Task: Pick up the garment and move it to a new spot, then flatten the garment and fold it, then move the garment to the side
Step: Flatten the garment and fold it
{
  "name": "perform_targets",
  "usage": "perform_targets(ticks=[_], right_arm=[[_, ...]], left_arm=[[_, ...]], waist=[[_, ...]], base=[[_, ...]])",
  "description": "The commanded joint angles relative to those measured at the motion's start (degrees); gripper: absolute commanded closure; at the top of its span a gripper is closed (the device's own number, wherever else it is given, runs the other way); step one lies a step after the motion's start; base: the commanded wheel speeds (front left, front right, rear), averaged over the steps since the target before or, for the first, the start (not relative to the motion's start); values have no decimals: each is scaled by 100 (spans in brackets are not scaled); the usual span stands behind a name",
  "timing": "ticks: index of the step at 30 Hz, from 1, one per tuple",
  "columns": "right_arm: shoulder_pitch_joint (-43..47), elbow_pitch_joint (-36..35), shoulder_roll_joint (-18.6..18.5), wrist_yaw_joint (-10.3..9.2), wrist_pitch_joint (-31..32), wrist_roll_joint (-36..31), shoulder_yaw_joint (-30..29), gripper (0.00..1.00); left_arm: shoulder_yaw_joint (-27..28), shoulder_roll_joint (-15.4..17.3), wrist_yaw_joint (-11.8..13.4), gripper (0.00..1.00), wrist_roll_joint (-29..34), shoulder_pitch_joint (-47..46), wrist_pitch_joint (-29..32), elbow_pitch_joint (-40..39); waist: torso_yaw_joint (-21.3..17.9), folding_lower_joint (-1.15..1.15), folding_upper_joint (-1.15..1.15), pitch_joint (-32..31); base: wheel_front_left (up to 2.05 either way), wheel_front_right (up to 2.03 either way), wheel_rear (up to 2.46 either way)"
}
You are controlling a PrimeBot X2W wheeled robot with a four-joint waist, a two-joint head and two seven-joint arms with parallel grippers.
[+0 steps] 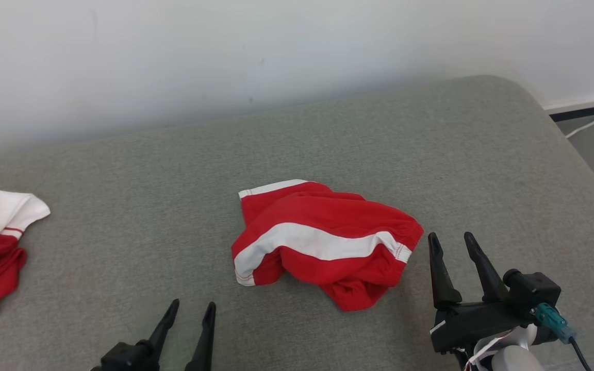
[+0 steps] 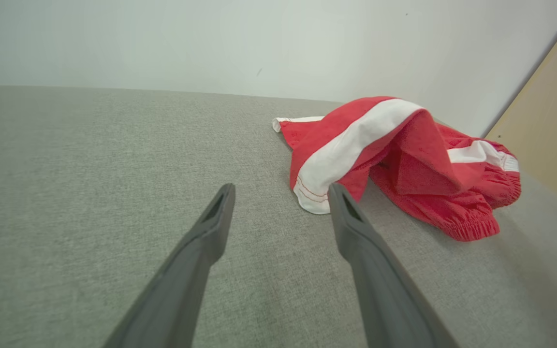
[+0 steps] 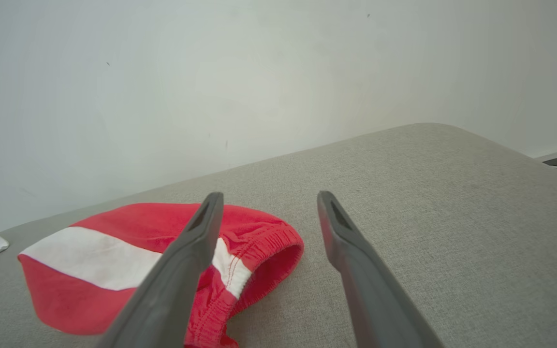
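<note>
The garment (image 1: 323, 237) beside the black fingers (image 1: 439, 273) is red with a white stripe. The cushion (image 1: 121, 206) under them is grey.

You had soft, even light over the whole scene, bright enough that the red and white garment (image 1: 323, 237) stood out cleanly against the grey cushion (image 1: 147, 170). The pale wall (image 1: 225, 51) was washed nearly flat, greying toward its base, where the far edge of the cushion looked hazy. Shadows were weak: you got a thin dark line under the garment's near edge. In both wrist views the wide lens bowed the cushion's far edge, and the fingers (image 2: 196, 261) of the left gripper (image 2: 281, 187) and the right gripper (image 3: 270, 194) went soft and smeared closest to the lens
</note>
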Motion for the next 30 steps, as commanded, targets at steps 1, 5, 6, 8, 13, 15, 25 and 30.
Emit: perform_targets(ticks=[1, 5, 6, 8, 13, 15, 25, 30], right_arm=[[80, -16, 20, 5, -17, -50, 16, 0], [68, -66, 53, 5, -16, -53, 71, 0], [61, -70, 64, 5, -16, -52, 81, 0], [43, -78, 82, 4, -16, -58, 118, 0], [-17, -98, 111, 5, -17, -62, 155, 0], [-29, -111, 124, 4, -17, -67, 171, 0], [-89, -143, 194, 5, -17, -100, 216, 0], [-72, -161, 214, 4, -17, -120, 215, 0]], left_arm=[[-27, 7, -45, 0, 15, -66, -43, 56], [-191, 7, -92, 0, 73, -321, -43, 384], [-220, 6, -109, 0, 86, -386, -43, 459], [-250, 9, -132, 0, 125, -525, -43, 631], [-275, 77, -178, 0, 249, -855, -43, 1019], [-253, 113, -184, 0, 274, -963, -43, 1147], [-285, 317, -222, 0, 451, -1460, -43, 1903], [-315, 344, -222, 100, 466, -1644, -43, 2129]], waist=[[-82, 0, 0, 27], [-241, 0, 0, 62], [-281, 0, 0, 74], [-367, 0, 0, 102], [-573, 0, 0, 196], [-650, 0, 0, 240], [-859, 0, 0, 426], [-883, 0, 0, 472]], base=[[0, 0, 0], [0, 0, 0], [0, 0, 0], [0, 0, 0], [0, 0, 0], [0, 0, 0], [0, 0, 0], [0, 0, 0]])
